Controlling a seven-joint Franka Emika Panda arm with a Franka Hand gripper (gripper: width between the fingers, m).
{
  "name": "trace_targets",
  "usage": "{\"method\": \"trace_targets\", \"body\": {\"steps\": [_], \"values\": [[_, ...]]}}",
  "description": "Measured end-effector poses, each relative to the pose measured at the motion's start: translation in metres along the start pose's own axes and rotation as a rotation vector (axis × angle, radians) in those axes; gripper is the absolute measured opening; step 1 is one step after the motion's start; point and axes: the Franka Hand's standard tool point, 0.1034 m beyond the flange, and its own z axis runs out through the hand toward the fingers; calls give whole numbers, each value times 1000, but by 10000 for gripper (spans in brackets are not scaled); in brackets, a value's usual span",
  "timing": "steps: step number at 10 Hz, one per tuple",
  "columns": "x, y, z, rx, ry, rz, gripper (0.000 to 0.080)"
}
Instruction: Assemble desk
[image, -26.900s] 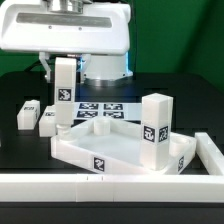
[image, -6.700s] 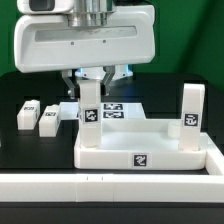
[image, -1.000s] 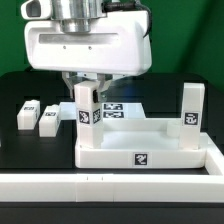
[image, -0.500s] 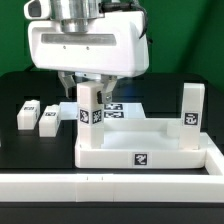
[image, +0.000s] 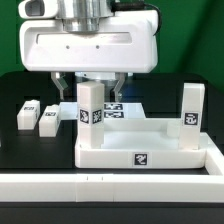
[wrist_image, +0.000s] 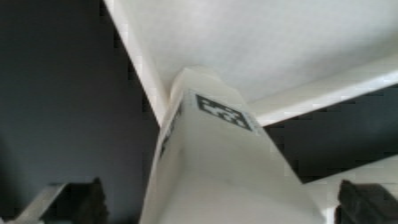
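The marker board (image: 121, 109) lies flat on the black tabletop (image: 30, 150), below and just beyond the end effector (image: 92, 88). A long white border wall (image: 60, 183) runs nearer the camera.

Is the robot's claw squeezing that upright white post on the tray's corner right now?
No: the gripper is open, its fingers standing clear of the upright leg on both sides.

1. The desk top (image: 140, 158) lies on the table (image: 30, 150), just behind the border wall (image: 100, 186).
2. The first upright leg (image: 90, 112) stands in the desk top's front corner at the exterior view's left.
3. The second upright leg (image: 190, 112) stands in a corner at the exterior view's right.
4. One loose leg (image: 27, 114) and another loose leg (image: 48, 120) lie side by side on the table, at the exterior view's left of the desk top.
5. The marker board (image: 118, 108) lies behind the desk top.
6. The end effector (image: 90, 88) is above the first upright leg, with one finger at each side, apart from it.
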Motion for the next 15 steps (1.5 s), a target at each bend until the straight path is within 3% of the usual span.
{"method": "trace_targets", "body": {"steps": [3, 8, 15], "values": [[0, -2, 0, -18, 1, -214, 649], [-4, 0, 2, -22, -8, -555, 649], [-1, 6, 2, -60, -20, -1023, 649]]}}
